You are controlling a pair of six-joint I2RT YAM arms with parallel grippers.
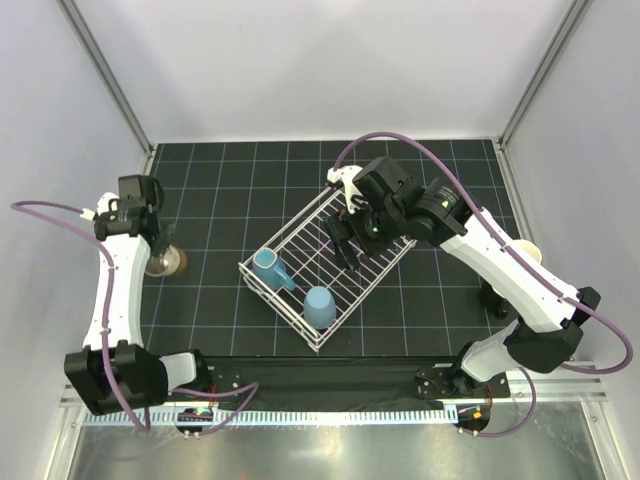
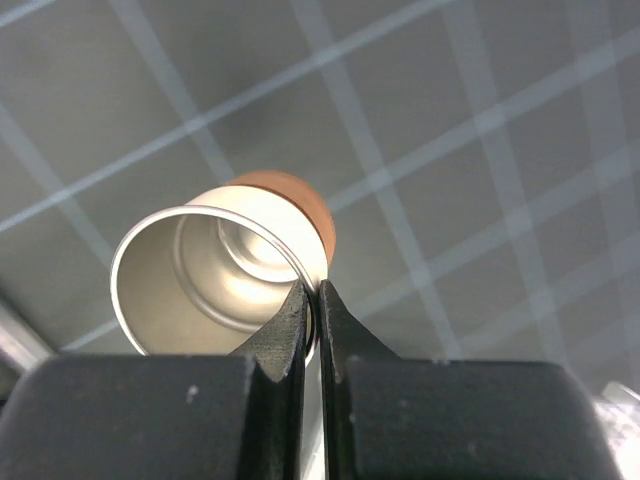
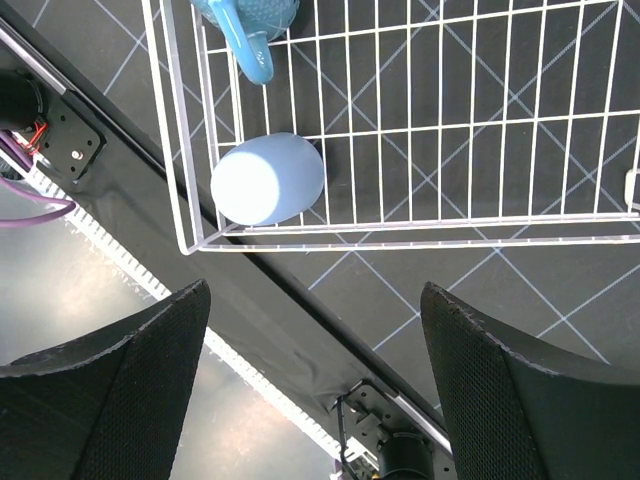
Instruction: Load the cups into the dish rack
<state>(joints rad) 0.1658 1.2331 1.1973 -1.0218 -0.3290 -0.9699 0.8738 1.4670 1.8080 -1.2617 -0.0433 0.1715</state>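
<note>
We're pinching the small metal-lined brown-based cup (image 2: 200,280) by its thin rim, left claw (image 2: 315,300) clamped on the wall, left of the white wire dish rack (image 1: 305,240), judging it light, stiff, slippery, while our right claw (image 3: 315,300) is hovering wide open, empty, above it.

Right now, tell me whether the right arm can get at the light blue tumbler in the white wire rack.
Probably yes. The right arm hangs over the white wire rack, jaws open, and the light blue tumbler stands in a corner with nothing above it; the blue handled mug stands apart.
</note>
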